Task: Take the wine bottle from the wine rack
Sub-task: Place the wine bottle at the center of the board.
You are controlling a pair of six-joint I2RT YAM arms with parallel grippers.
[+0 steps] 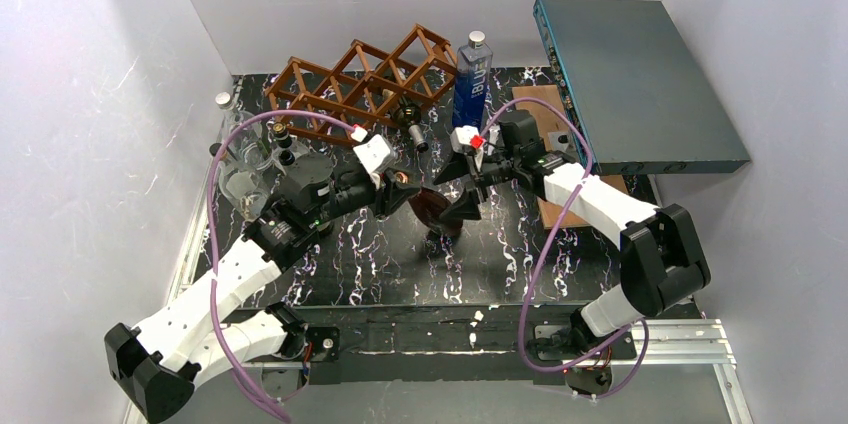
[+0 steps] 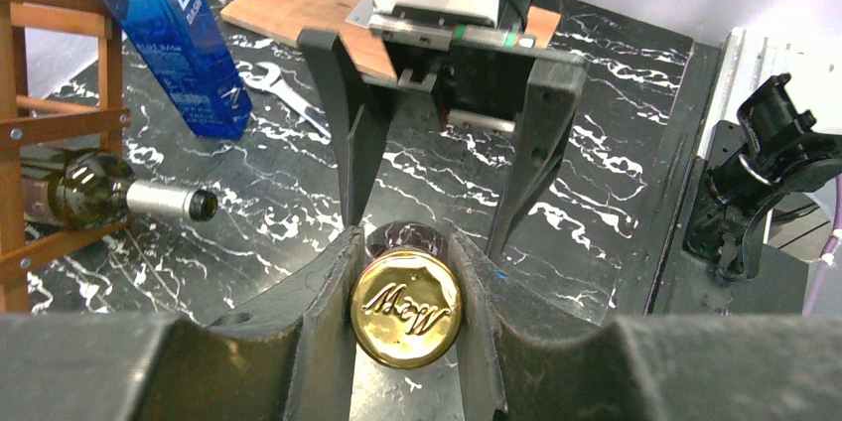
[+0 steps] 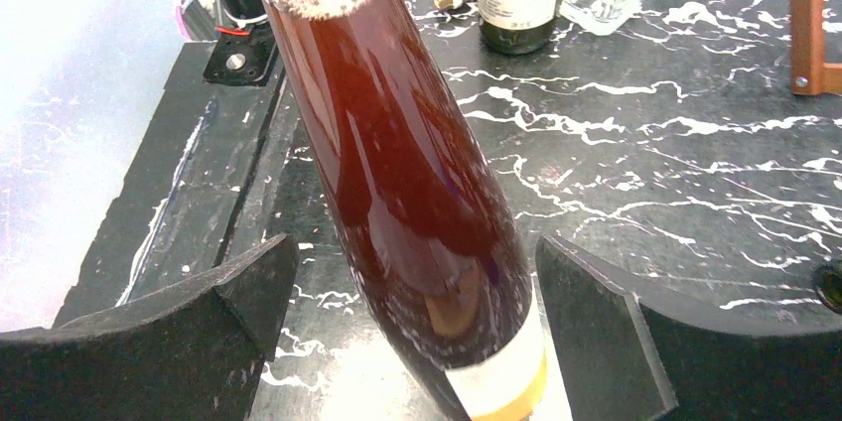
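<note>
The wine rack [image 1: 360, 79] stands at the back of the table; part of it shows in the left wrist view [image 2: 20, 123]. The wine bottle [image 1: 440, 209], dark red with a gold cap [image 2: 405, 308], is off the rack, tilted over the table's middle. My left gripper [image 1: 405, 189] is shut on its neck, the fingers [image 2: 318, 322] pressing just below the cap. My right gripper [image 1: 470, 206] is open around the bottle's body [image 3: 407, 193], with a gap between each finger [image 3: 238, 292] and the glass.
A green bottle [image 2: 109, 193] lies in the rack, neck outward. A blue bottle [image 1: 472, 79] stands right of the rack. A wooden board [image 1: 545, 114] and a teal box [image 1: 640, 74] lie at the right. Several bottles [image 1: 245, 159] stand at the left. A wrench [image 2: 283, 93] lies near the blue bottle.
</note>
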